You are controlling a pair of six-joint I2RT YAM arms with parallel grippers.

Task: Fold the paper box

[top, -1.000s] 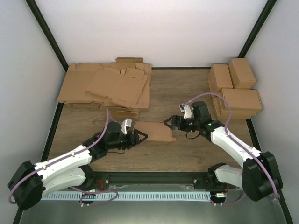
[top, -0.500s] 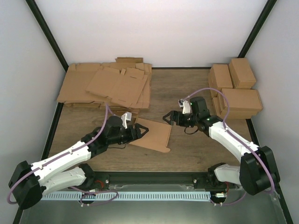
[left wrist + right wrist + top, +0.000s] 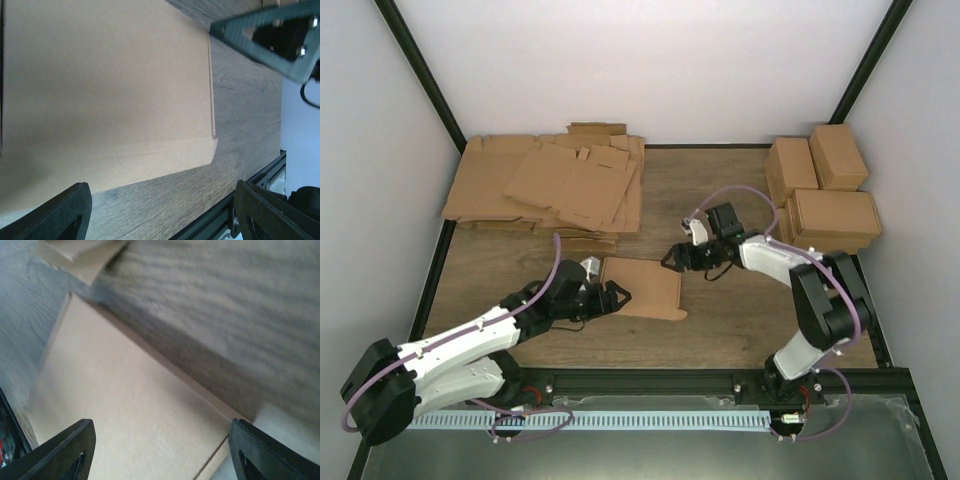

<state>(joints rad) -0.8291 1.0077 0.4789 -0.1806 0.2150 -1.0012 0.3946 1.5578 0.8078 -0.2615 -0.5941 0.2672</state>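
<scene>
Claws spread, pinching nothing: your left gripper [image 3: 618, 296] sits at the left edge of the paper box [image 3: 645, 288], your right gripper [image 3: 672, 258] by its upper-right corner. Smooth, matte brown and rectangular, the box lies mid-frame on the wood-grain table [image 3: 720, 190].

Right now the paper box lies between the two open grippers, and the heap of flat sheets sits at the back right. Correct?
No. The top view shows the heap of flat sheets at the back left; closed boxes stand at the back right. The rest holds: the paper box lies between the left gripper and the right gripper, both open.
</scene>
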